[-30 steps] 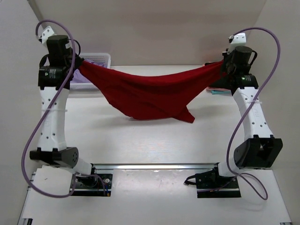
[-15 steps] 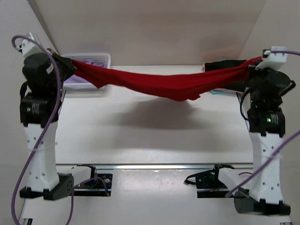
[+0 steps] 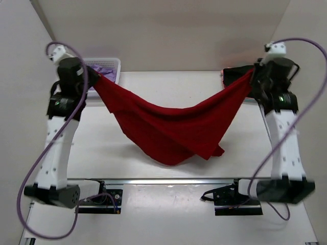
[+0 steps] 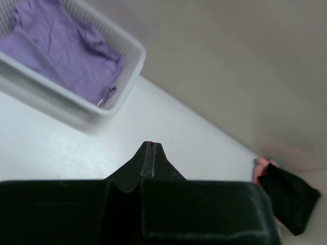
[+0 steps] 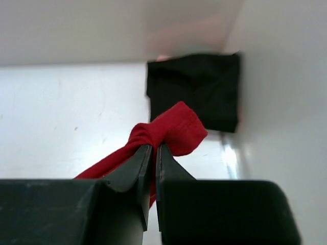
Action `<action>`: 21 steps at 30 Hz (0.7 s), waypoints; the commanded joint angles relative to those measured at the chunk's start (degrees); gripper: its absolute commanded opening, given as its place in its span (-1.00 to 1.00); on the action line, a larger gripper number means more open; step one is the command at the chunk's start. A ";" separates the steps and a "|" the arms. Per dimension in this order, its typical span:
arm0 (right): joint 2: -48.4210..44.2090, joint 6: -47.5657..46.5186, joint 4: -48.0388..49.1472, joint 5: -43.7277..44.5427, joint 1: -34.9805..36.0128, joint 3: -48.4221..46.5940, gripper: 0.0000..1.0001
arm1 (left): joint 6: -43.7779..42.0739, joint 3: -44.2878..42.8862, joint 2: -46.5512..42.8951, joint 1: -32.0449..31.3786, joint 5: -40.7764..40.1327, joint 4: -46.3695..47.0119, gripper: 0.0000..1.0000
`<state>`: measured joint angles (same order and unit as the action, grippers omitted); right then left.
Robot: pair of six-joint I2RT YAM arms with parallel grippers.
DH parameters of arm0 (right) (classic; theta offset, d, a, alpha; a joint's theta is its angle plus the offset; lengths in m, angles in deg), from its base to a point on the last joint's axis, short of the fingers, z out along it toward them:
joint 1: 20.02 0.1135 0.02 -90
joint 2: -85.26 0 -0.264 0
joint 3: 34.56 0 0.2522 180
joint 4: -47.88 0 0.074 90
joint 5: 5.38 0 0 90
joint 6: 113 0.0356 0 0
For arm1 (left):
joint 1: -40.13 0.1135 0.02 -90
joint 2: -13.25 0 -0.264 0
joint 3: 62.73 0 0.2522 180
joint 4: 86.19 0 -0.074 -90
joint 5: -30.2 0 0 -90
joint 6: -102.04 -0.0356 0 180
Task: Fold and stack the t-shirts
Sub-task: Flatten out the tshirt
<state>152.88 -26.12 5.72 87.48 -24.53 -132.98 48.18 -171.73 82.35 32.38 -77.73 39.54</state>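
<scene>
At the far left of the table (image 3: 168, 84) sits a white lattice basket (image 4: 127, 48) with a lavender t-shirt (image 4: 66, 46) crumpled inside it. Just beside and in front of the basket, my left claw (image 3: 94, 76) is raised above the table. Its fingers (image 4: 145, 163) are pressed together, and my wrist camera shows only a thin sliver of red at their tips. The overhead view shows one end of the deep red t-shirt (image 3: 173, 130) running straight into that claw, so it is pinching the cloth.

The red t-shirt hangs between my two arms like a hammock. It drops from the left claw into a wide, deep sag over the middle of the table, with a loose folded flap at its lowest point towards the near edge. I cannot tell whether that low point touches the table. From there the cloth climbs to the right.

My right claw (image 5: 155, 148) is raised at about the same height, fingers closed on a bunched knot of the red cloth, which bulges out past the tips. Beyond it, in the far right corner of the table, lies a folded black t-shirt (image 5: 196, 89), with a pink edge (image 4: 260, 164) peeking out beside it.
</scene>
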 commanded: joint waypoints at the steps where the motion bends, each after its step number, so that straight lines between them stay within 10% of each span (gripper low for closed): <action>1: 14.33 2.76 0.64 -8.03 0.64 -4.88 -1.00 | 2.18 5.67 4.90 -1.21 -3.16 5.88 -1.00; 5: 35.28 5.66 -8.83 -7.26 0.92 -27.69 -0.24 | 2.88 10.42 7.19 -0.34 -3.34 9.84 -1.00; 10: 40.66 4.88 -5.09 -27.18 -2.96 -27.15 0.54 | -1.86 9.55 8.24 -1.30 -7.27 11.68 -1.00; 13: 39.09 2.06 -5.96 -22.99 -1.47 -23.46 0.99 | -1.87 10.77 7.81 -2.09 -7.73 11.86 -1.00; 17: 33.38 7.50 -5.17 -27.46 0.73 -11.26 0.98 | -0.90 13.58 6.75 -2.54 -6.77 11.25 -1.00; 20: 27.85 9.78 -1.85 -26.07 8.45 -0.98 0.07 | -0.46 16.65 5.52 -3.06 -6.07 11.77 -1.00; 21: 26.70 10.84 -1.14 -24.40 11.86 1.58 -0.52 | -0.02 17.71 5.26 -3.06 -6.06 12.03 -1.00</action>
<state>183.72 -18.71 1.48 64.07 -20.38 -136.92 47.64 -156.47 90.00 29.56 -83.18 50.59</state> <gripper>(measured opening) 0.378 0.020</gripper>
